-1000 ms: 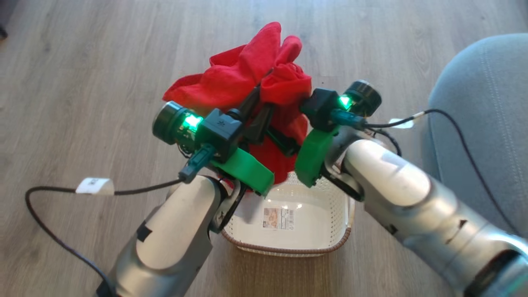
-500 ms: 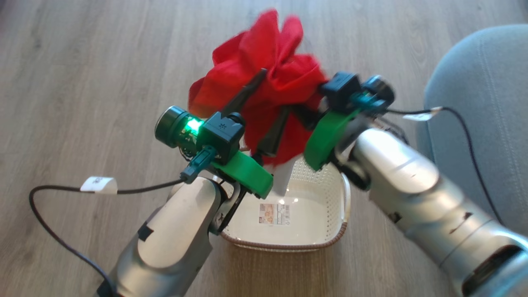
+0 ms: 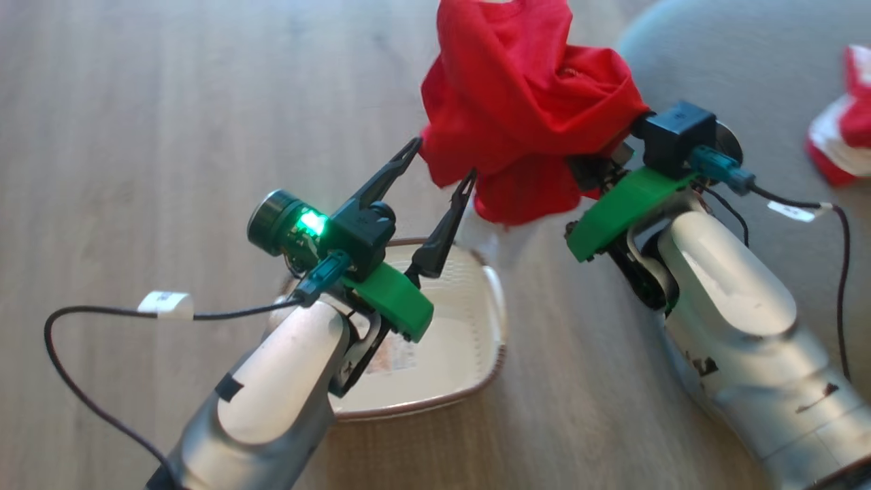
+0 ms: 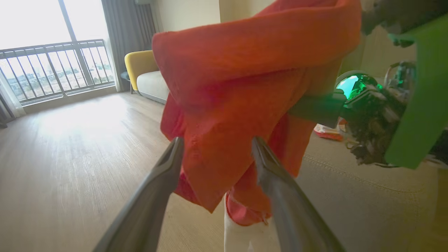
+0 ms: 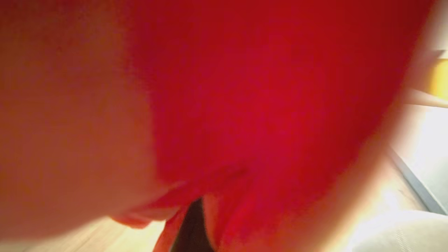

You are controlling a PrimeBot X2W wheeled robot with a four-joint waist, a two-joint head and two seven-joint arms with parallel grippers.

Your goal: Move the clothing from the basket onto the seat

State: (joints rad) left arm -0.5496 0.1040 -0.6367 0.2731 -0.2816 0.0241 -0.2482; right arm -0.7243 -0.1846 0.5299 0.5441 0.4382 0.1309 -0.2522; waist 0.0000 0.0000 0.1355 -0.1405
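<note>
A mostly red piece of clothing (image 3: 524, 116) hangs bunched in the air, with my right gripper (image 3: 597, 167) shut on it; the cloth hides its fingers. In the right wrist view the clothing (image 5: 245, 105) covers nearly everything above one dark finger (image 5: 190, 227). My left gripper (image 3: 440, 163) stands open just left of the cloth, its jaws wide apart and pinching nothing. In the left wrist view the clothing (image 4: 241, 87) hangs at the open left gripper (image 4: 217, 140). The basket (image 3: 493, 299) sits on the floor under my left arm. The grey seat (image 3: 748, 82) lies at the upper right.
A red and white garment (image 3: 840, 129) lies on the seat at the far right. Cables trail from both wrists over the wooden floor (image 3: 136, 136). A yellow chair (image 4: 143, 70) stands by a window with a balcony railing (image 4: 52, 66).
My left gripper opened and let go of the red clothing. My right gripper shut on it and carried it right, off the basket toward the seat. The head camera turned right.
</note>
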